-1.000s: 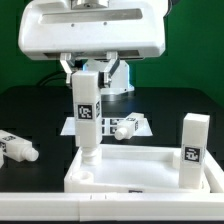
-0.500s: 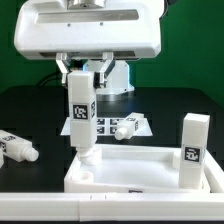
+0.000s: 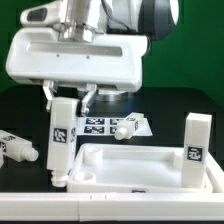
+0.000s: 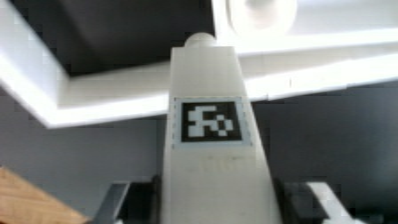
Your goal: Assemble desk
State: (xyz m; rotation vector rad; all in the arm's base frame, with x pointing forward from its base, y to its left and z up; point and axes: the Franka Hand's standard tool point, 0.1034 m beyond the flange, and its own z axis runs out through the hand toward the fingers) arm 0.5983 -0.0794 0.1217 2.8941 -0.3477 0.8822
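At the exterior view's left, a spare leg (image 3: 15, 147) lies on the worktop (image 3: 28, 112). The tool (image 3: 68, 100) clamps an upright leg (image 3: 61, 135) by its top, beside the desk panel (image 3: 140, 179). The leg is probably light, stiff, slick plastic, so grip its flat sides.

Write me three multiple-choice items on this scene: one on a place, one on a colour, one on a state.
1. The free upright leg stands
A. in the desk panel corner at the exterior view's right
B. in the panel's middle
C. outside the panel

2. The table is
A. white
B. black
C. red

3. The held leg in the tool is
A. tilted
B. lying flat
C. upright in a socket

Key: 1 A, it rises from that corner; 2 B, a dark surface surrounds the white parts; 3 A, it leans while the tool clamps its top.
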